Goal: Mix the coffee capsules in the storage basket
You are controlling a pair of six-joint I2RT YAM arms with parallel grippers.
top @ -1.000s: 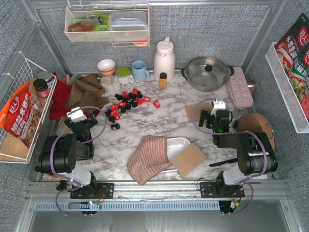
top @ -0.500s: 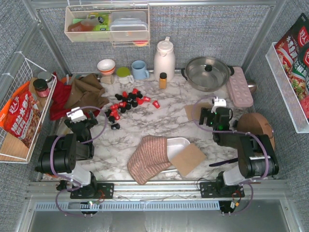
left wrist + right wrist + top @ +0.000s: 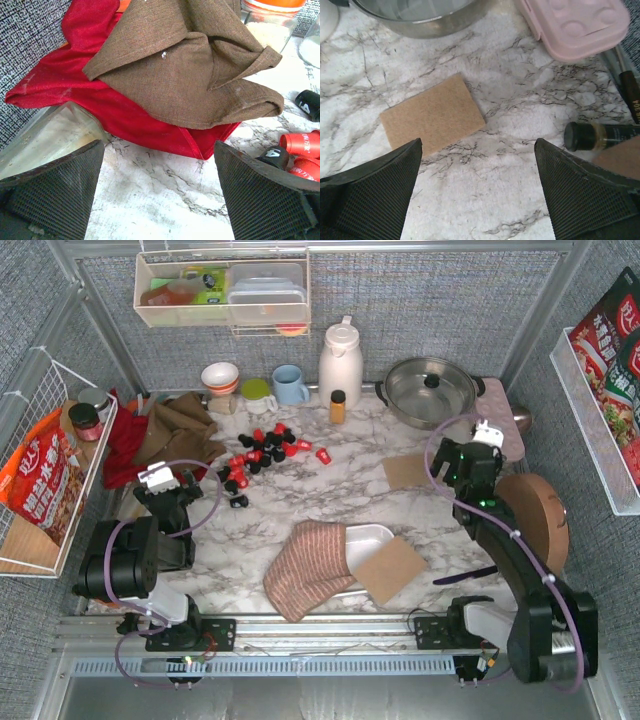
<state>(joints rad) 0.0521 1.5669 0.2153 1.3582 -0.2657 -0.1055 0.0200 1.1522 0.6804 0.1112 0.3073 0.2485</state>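
Left hand (image 3: 159, 195) is spread wide with nothing between its pads, low over the bare marble worktop (image 3: 150, 210). Straight ahead of it a brown cloth (image 3: 190, 65) is heaped on a red cloth (image 3: 75, 85). At its right edge come the first coffee capsules (image 3: 265, 452), a red one and a black one on their sides, near the fingers but apart from them. Right hand (image 3: 477, 195) is just as wide and just as empty, far over on the right and well apart from the capsules. It looks down on a tan pad (image 3: 432, 117), with the pink lidded box (image 3: 575, 20) beyond.

Here's the trouble spot. Every capsule in view lies loose on the worktop, and none shows in the storage basket (image 3: 375, 533). The basket sits near centre, between the arms, half buried under a striped cloth (image 3: 310, 565) and a brown card (image 3: 392, 568). Capsules dropped there now would likely land on fabric and bounce off. Stubby pods on their sides probably roll on marble, so a careless sweep could scatter them, and the left hand could snag the cloth heap just ahead of it.

The basket's long axis seems to run across the worktop, slightly tipped, though most of it is hidden. The capsules string out diagonally, near-left to far-right, and the pods point every which way.
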